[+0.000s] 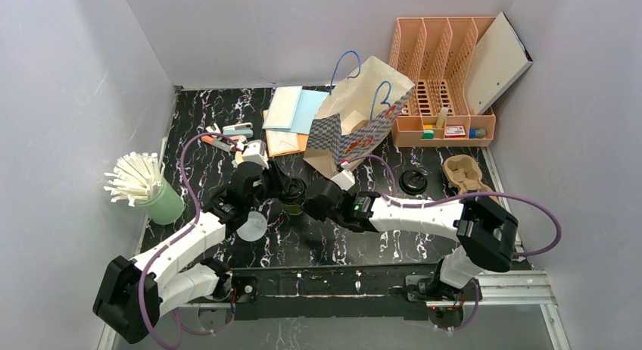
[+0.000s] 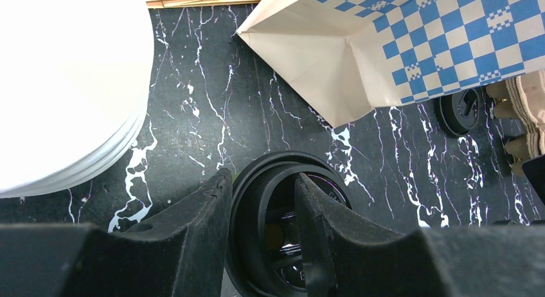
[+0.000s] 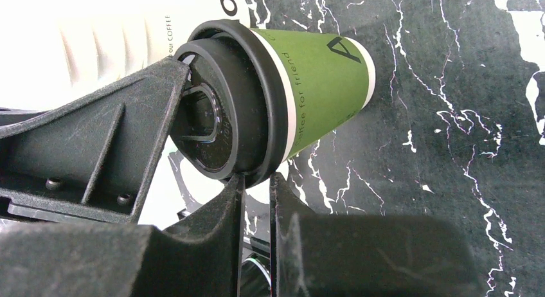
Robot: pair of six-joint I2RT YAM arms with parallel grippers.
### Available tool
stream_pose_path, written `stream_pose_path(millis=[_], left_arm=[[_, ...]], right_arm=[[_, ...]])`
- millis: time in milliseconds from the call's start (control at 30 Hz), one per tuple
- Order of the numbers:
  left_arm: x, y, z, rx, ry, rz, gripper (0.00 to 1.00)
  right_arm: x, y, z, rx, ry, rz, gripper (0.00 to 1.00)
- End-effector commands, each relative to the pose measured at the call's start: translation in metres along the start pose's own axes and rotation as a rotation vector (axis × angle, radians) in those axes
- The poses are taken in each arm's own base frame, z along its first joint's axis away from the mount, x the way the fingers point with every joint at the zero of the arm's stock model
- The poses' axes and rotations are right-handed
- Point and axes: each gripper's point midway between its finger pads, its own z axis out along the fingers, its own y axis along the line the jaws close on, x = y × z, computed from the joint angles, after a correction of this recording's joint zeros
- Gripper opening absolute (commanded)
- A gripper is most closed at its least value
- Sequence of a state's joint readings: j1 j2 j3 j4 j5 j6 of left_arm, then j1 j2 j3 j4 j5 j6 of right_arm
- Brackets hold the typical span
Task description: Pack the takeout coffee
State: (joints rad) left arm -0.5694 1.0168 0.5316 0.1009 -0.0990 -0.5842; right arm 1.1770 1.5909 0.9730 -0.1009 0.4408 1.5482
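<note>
The takeout coffee (image 1: 294,192) is a green paper cup (image 3: 321,85) with a black lid (image 2: 276,226), standing mid-table in front of the bag. My left gripper (image 1: 282,185) comes at it from the left. In the left wrist view the left gripper (image 2: 262,178) straddles the lid's rim, one finger outside and one in the lid's recess, shut on it. My right gripper (image 1: 318,202) reaches from the right. In the right wrist view the right gripper (image 3: 257,178) has its tips nearly together, pinching the lid's lower rim edge.
A blue-checked paper bag (image 1: 356,126) stands open just behind the cup. Also on the table are a spare black lid (image 1: 413,181), a cardboard cup carrier (image 1: 463,174), an orange file rack (image 1: 447,77), a green straw holder (image 1: 163,202), cream cups (image 3: 128,33) and papers (image 1: 291,111).
</note>
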Motion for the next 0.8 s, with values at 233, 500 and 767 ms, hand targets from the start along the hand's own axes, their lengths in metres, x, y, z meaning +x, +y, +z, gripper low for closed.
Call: stream_pose_path(millis=[233, 500, 767], left_arm=[[0.112, 0.019, -0.029, -0.008, 0.436, -0.004, 0.37], [0.113, 0.019, -0.029, -0.006, 0.439, -0.005, 0.37], [0.114, 0.019, -0.029, -0.007, 0.441, -0.006, 0.37]], right_arm=[[-0.027, -0.221, 0.001, 0.718, -0.085, -0.458, 0.10], [-0.026, -0.228, 0.000, 0.743, -0.082, -0.485, 0.10], [-0.025, -0.230, 0.000, 0.753, -0.087, -0.505, 0.10]])
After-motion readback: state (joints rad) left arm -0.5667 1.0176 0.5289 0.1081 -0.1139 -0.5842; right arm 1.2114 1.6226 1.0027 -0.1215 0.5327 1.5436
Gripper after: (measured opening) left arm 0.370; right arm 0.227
